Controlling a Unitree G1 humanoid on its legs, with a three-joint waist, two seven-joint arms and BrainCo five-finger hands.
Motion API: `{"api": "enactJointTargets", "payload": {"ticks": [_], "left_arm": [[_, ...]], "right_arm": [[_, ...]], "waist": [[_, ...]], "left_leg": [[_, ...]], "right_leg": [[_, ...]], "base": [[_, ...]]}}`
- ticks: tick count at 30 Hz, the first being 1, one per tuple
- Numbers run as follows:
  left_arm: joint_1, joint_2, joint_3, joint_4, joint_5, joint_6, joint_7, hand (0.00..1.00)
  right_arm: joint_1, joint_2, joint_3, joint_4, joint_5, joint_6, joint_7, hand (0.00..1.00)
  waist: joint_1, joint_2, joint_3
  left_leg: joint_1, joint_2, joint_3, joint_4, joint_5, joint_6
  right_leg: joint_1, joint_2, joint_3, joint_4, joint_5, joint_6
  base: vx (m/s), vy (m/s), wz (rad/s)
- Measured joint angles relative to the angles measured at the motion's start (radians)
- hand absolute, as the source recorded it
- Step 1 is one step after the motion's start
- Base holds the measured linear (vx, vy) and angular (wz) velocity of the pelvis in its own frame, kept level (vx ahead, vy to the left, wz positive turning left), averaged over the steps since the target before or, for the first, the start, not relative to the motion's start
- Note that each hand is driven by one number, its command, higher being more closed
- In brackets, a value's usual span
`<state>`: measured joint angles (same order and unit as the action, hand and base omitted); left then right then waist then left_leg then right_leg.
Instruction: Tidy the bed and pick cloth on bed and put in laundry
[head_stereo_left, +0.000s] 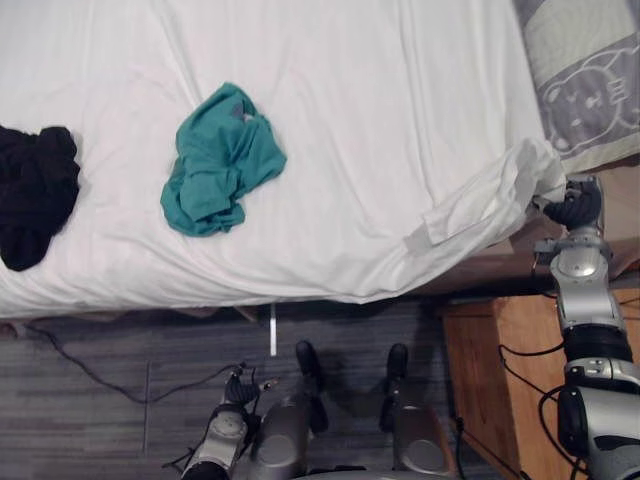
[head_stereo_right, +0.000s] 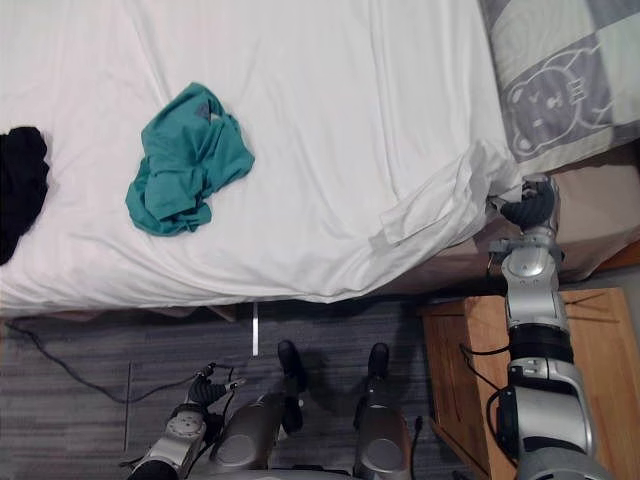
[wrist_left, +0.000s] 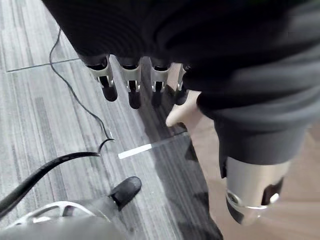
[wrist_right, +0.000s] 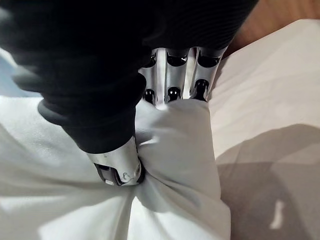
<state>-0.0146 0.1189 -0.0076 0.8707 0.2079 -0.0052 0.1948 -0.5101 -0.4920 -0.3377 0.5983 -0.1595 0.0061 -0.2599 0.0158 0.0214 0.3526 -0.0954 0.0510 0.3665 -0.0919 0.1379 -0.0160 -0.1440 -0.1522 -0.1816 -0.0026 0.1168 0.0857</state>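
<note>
A white sheet (head_stereo_left: 380, 150) covers the bed, its right corner bunched and folded back near the edge. My right hand (head_stereo_left: 574, 205) is at that corner, fingers (wrist_right: 172, 82) and thumb curled into the white sheet (wrist_right: 170, 165) and pinching a fold of it. A crumpled teal cloth (head_stereo_left: 217, 160) lies on the sheet left of centre. A black cloth (head_stereo_left: 35, 192) lies at the bed's left edge. My left hand (head_stereo_left: 235, 392) hangs low over the floor with relaxed fingers (wrist_left: 131, 85) and holds nothing.
A grey and white quilt with a bear print (head_stereo_left: 585, 80) lies at the bed's upper right. A wooden bedside cabinet (head_stereo_left: 500, 370) stands at the lower right, under my right arm. Grey striped carpet (head_stereo_left: 100, 400) runs along the bed's near edge.
</note>
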Motion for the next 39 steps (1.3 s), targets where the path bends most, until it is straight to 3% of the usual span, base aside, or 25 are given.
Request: {"api": "enactJointTargets", "payload": {"ticks": [4, 8, 10, 11, 15, 16, 20, 22, 26, 30, 34, 39], "left_arm": [[0.017, -0.006, 0.021, 0.003, 0.000, 0.009, -0.002, 0.00], [0.043, -0.021, 0.081, 0.029, -0.001, 0.039, -0.018, 0.00], [0.054, -0.027, 0.110, 0.048, -0.002, 0.045, -0.018, 0.00], [0.067, -0.031, 0.130, 0.055, -0.002, 0.046, -0.019, 0.00], [0.068, -0.051, 0.137, 0.065, -0.004, 0.045, -0.018, 0.00], [0.070, -0.062, 0.136, 0.066, -0.004, 0.045, -0.018, 0.00], [0.074, -0.077, 0.132, 0.072, -0.005, 0.052, -0.013, 0.00], [0.074, -0.075, 0.130, 0.072, -0.010, 0.054, -0.010, 0.00], [0.071, -0.062, 0.114, 0.069, -0.024, 0.038, -0.011, 0.00], [0.022, -0.044, 0.074, 0.061, -0.041, 0.029, -0.013, 0.00], [-0.032, -0.025, 0.039, 0.048, -0.062, 0.020, -0.007, 0.00], [-0.094, -0.020, 0.008, 0.047, -0.115, 0.021, 0.025, 0.00]], "right_arm": [[0.007, 0.092, -0.146, 0.022, 0.127, 0.001, -0.003, 0.00], [0.129, 0.131, -0.402, 0.110, 0.279, 0.071, -0.096, 0.00], [0.209, 0.131, -0.492, 0.130, 0.340, 0.090, -0.142, 0.00], [0.245, 0.131, -0.533, 0.130, 0.360, 0.090, -0.161, 0.00], [0.305, 0.126, -0.622, 0.110, 0.373, 0.091, -0.214, 0.00], [0.322, 0.128, -0.630, 0.077, 0.372, 0.095, -0.235, 1.00], [0.321, 0.133, -0.563, -0.196, 0.292, 0.118, -0.305, 1.00], [0.306, 0.128, -0.510, -0.237, 0.262, 0.112, -0.309, 1.00], [0.186, 0.077, -0.262, -0.236, 0.208, 0.079, -0.293, 1.00], [-0.039, 0.011, -0.054, -0.236, 0.182, 0.047, -0.254, 1.00], [-0.198, -0.046, 0.048, -0.236, 0.157, 0.038, -0.232, 1.00], [-0.249, -0.033, 0.151, -0.093, 0.150, 0.037, -0.214, 1.00]], "waist": [[0.000, 0.000, -0.016], [-0.006, -0.006, -0.063], [-0.033, -0.009, -0.078], [-0.060, -0.013, -0.096], [-0.069, -0.024, -0.127], [-0.070, -0.023, -0.137], [-0.072, -0.012, -0.156], [-0.067, -0.014, -0.158], [-0.058, -0.015, -0.153], [-0.037, 0.009, -0.066], [-0.007, 0.040, 0.020], [0.030, 0.069, 0.064]], "left_leg": [[0.032, 0.002, 0.000, 0.000, -0.018, -0.013], [0.049, 0.001, 0.002, -0.001, -0.030, -0.011], [0.062, 0.000, 0.014, -0.002, -0.033, -0.008], [0.069, 0.000, 0.024, -0.003, -0.035, -0.008], [0.094, 0.004, 0.048, -0.010, -0.044, -0.017], [0.095, 0.008, 0.046, -0.011, -0.048, -0.023], [0.090, 0.011, 0.044, -0.011, -0.047, -0.023], [0.087, 0.012, 0.043, -0.011, -0.048, -0.023], [0.016, 0.008, 0.040, -0.011, -0.041, -0.029], [-0.054, 0.004, 0.006, 0.008, -0.031, -0.034], [-0.156, 0.020, -0.025, 0.092, -0.032, -0.031], [-0.316, 0.051, -0.062, 0.270, -0.081, 0.015]], "right_leg": [[0.031, 0.001, 0.006, 0.000, -0.013, 0.013], [0.046, -0.003, 0.012, -0.002, -0.018, 0.013], [0.052, -0.005, 0.023, -0.004, -0.018, 0.013], [0.053, -0.004, 0.029, -0.008, -0.018, 0.013], [0.068, 0.005, 0.052, -0.025, -0.020, 0.008], [0.073, 0.007, 0.049, -0.033, -0.019, 0.008], [0.071, 0.009, 0.050, -0.039, -0.020, 0.008], [0.068, 0.009, 0.050, -0.040, -0.020, 0.008], [-0.022, 0.007, 0.075, -0.019, -0.006, -0.004], [-0.103, -0.005, 0.068, 0.034, 0.005, -0.002], [-0.178, -0.007, 0.046, 0.081, 0.007, -0.008], [-0.306, -0.010, 0.022, 0.227, -0.048, -0.022]], "base": [[0.01, -0.003, -0.01], [0.05, 0.000, -0.06], [0.05, -0.006, -0.23], [0.02, -0.003, -0.21], [0.00, -0.019, -0.26], [-0.04, -0.037, 0.01], [-0.03, -0.013, 0.01], [-0.02, -0.003, 0.01], [-0.01, -0.006, -0.13], [0.00, -0.012, 0.12], [0.00, -0.057, 0.19], [0.03, -0.057, 0.20]]}}
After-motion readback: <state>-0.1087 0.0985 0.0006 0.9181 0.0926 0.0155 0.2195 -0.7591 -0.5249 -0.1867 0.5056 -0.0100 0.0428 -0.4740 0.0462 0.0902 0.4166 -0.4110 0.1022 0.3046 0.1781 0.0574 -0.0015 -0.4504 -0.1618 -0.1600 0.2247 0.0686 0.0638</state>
